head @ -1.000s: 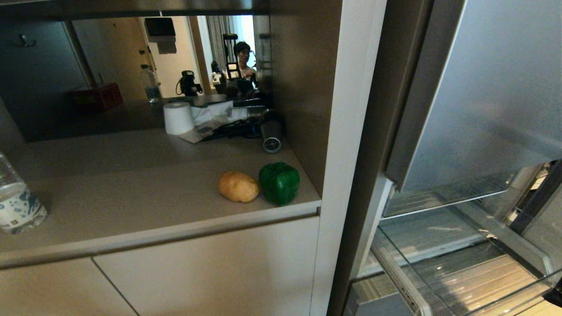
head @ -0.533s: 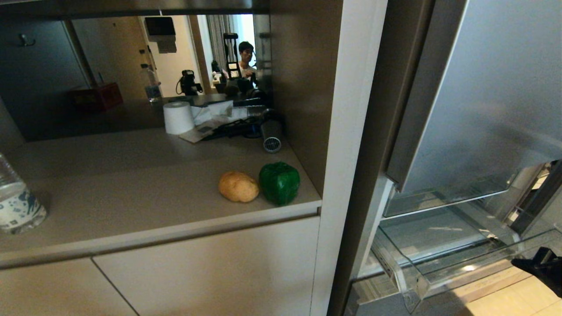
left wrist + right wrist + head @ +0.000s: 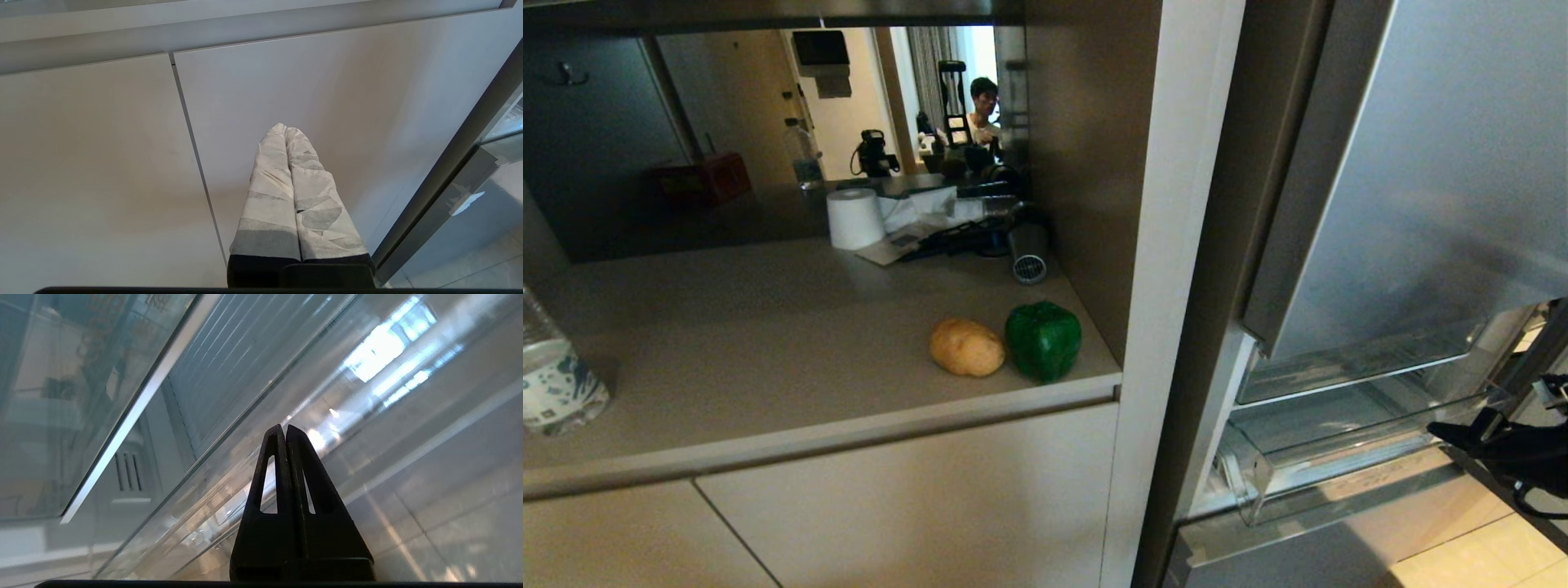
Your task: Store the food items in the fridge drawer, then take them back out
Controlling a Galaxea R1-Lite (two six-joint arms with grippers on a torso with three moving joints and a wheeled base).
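Note:
A tan potato (image 3: 966, 347) and a dark green bell pepper (image 3: 1043, 340) lie side by side, touching, near the front right corner of the beige counter (image 3: 727, 351). At the lower right the clear fridge drawer (image 3: 1339, 457) sticks a little way out of the silver fridge. My right gripper (image 3: 1439, 428), black, is shut and empty, with its tip at the drawer's right front edge. In the right wrist view the right gripper (image 3: 284, 426) points at the clear plastic wall (image 3: 229, 416). In the left wrist view my left gripper (image 3: 286, 128), wrapped in white, is shut and empty, facing the cabinet doors (image 3: 306, 81).
A water bottle (image 3: 556, 384) stands at the counter's left edge. A paper roll (image 3: 855, 219), a grey cylinder (image 3: 1029, 253) and dark clutter sit at the back. A person (image 3: 984, 102) shows in the mirrored back wall. A shut fridge door (image 3: 1437, 180) hangs above the drawer.
The fridge drawer has slid from far out to nearly in. My right gripper came into the head view at the lower right and moved up and left with the drawer's front. The food stayed put.

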